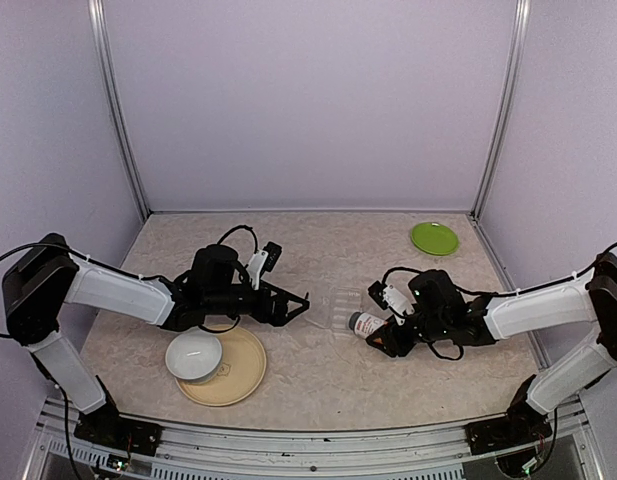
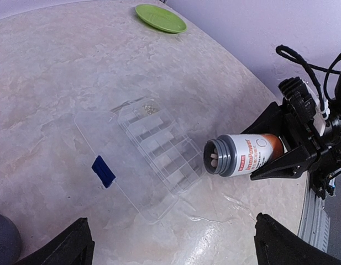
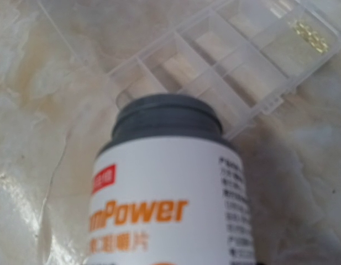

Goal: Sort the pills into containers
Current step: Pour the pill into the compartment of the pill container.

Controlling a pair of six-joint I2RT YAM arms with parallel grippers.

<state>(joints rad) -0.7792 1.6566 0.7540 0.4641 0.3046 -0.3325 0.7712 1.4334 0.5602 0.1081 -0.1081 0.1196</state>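
Gripping a cylindrical bottle (image 2: 245,156) by its body, the right gripper (image 1: 386,335) holds it tipped on its side; its jaws are clamped against the glossy white and orange label. The bottle's ribbed grey neck is uncapped, and its round mouth points at the near end of the pill box (image 2: 159,148), close to the rim, though I cannot tell whether they touch. A few pale, smooth pills (image 2: 213,160) show inside that mouth. The box is flat, clear, thin-walled plastic, split by straight ribs into a row of small rectangular compartments. Its hinged lid lies flat beside it and carries a small dark blue sticker (image 2: 103,171). A small cluster of tiny pale pieces sits in the compartment at the far end, away from the bottle. The left gripper (image 1: 300,308) hangs with its black fingers spread wide and nothing between them, left of the box. Below it are a round white bowl (image 1: 194,355) and a matte tan plate (image 1: 246,378). A glossy green dish (image 1: 434,238) sits on the far side of the marbled beige table (image 1: 318,245).
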